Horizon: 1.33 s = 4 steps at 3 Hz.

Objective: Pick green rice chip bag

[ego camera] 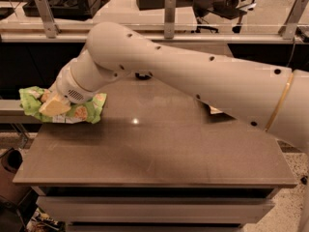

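One white arm (193, 76) reaches in from the right and crosses the brown bench (145, 153) to its far left corner. Its rounded wrist, with a small vent grille on its side, hangs low over that corner. The gripper (53, 108) sits at the wrist's end, right on the green rice chip bag (89, 109). A tan finger (55, 106) lies across the front of the bag, and the foil bunches up on both sides of it. The gripper appears to be clenched on the bag, though the wrist hides the far side of the grasp.

The bag is crumpled, light green with tan chip pictures showing on its right half. Its right part lies over the bench top, and its left part sticks out past the bench's left edge.

Under the arm, near the bench's right rear, a small pale thing (215, 111) peeks out; I cannot tell what it is. Behind the bench runs a pale rail with upright metal posts (169, 13).
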Available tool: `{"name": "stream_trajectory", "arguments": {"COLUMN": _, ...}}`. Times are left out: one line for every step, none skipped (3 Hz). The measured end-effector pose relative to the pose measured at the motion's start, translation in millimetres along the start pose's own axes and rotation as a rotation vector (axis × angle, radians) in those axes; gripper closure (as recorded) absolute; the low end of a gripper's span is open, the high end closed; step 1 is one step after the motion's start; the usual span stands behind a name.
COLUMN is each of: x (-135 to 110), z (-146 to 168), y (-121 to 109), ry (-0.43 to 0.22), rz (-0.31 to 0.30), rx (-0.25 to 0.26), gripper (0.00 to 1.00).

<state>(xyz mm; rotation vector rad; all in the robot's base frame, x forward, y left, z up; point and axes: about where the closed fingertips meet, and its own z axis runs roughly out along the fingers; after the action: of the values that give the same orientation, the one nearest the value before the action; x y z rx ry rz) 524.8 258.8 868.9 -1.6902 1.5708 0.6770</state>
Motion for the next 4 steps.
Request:
{"name": "stream_trajectory", "arguments": {"x": -3, "z": -28, "y": -12, "ry": -0.157, "rz": -0.002, "rx": -0.004, "gripper": 1.0}}
{"name": "stream_trajectory", "arguments": {"x": -2, "z": -68, "y": -25, "ry": -0.262, "rz": -0.04, "rx": 0.027, "gripper": 1.0}}
{"name": "stream_trajectory", "arguments": {"x": -3, "z": -110, "y": -38, "ry": -0.317, "rz": -0.066, "rx": 0.073, "gripper": 1.0}}
{"name": "stream_trajectory", "arguments": {"x": -7, "z": -146, "y": -47, "ry": -0.356, "rz": -0.09, "rx": 0.114, "gripper": 1.0}}
